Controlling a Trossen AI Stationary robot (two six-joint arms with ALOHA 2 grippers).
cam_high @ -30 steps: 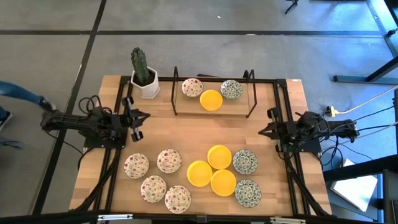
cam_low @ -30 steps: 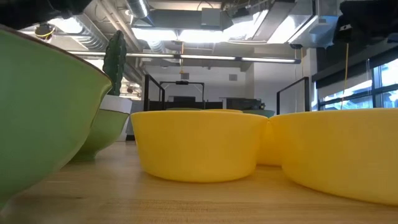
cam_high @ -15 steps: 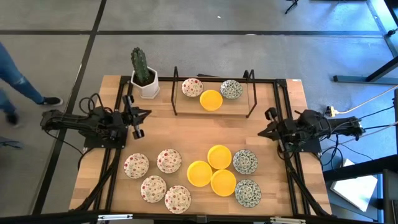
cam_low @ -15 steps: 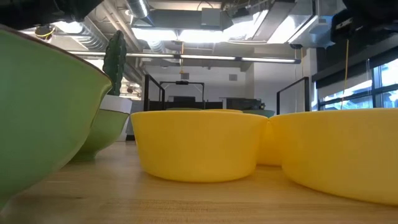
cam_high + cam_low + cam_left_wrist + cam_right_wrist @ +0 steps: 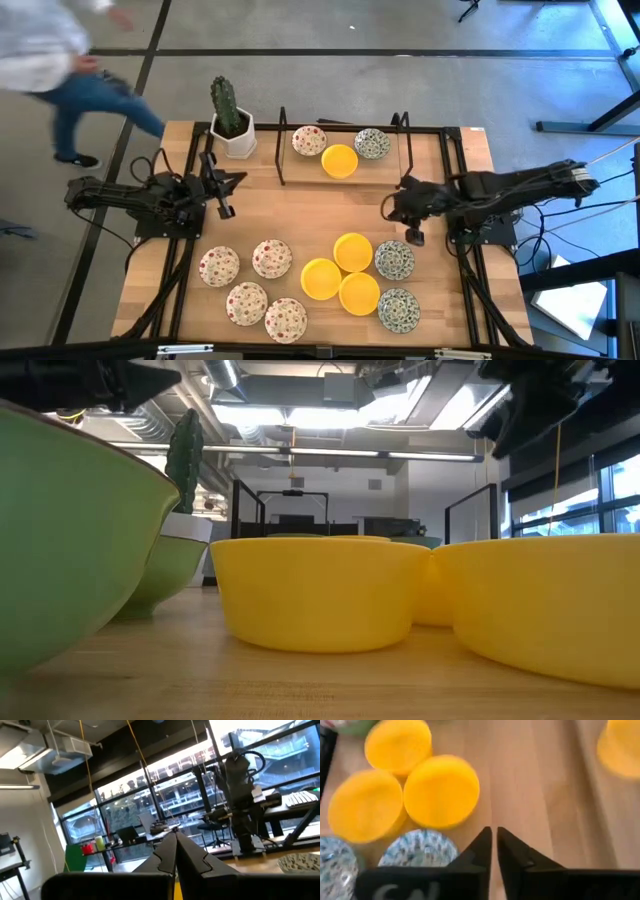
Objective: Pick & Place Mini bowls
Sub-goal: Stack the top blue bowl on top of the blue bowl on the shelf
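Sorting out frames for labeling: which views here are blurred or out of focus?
Right wrist view: yellow bowls smeared by motion. Low view: near green bowl soft, close to the lens. High view: table sharp, only the walking person blurred.
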